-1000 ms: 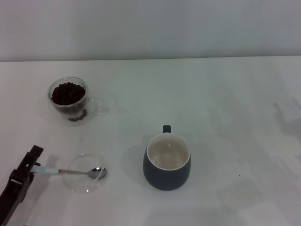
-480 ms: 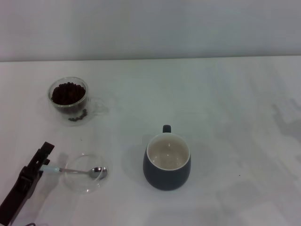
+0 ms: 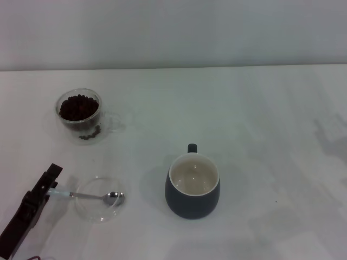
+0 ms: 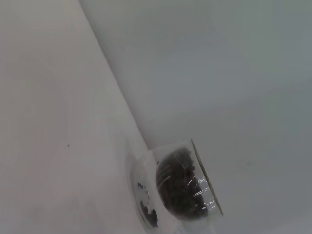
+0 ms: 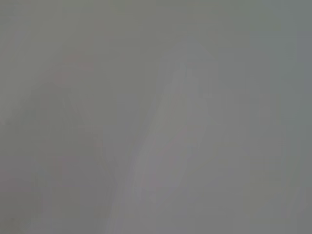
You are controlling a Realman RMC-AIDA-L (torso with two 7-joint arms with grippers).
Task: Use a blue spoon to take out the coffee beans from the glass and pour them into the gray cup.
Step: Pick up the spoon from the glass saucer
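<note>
The pick-up step looks to be in hand: the black left gripper (image 3: 47,185), at eight o'clock on the white table (image 3: 260,119), appears to be closing on the pale-blue handle of the blue spoon (image 3: 89,195), whose shiny bowl rests in a shallow clear round dish (image 3: 96,212). Next it must lift toward the small clear glass (image 3: 79,112), brimming with dark coffee beans (image 3: 78,106), at ten o'clock. The rounded gray cup (image 3: 192,187) sits centre, empty. The right gripper is out of view.

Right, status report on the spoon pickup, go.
Left gripper at the blue spoon handle; grip unclear. Spoon bowl in clear dish. Coffee beans in the glass, gray cup empty. Right gripper out of view.
</note>
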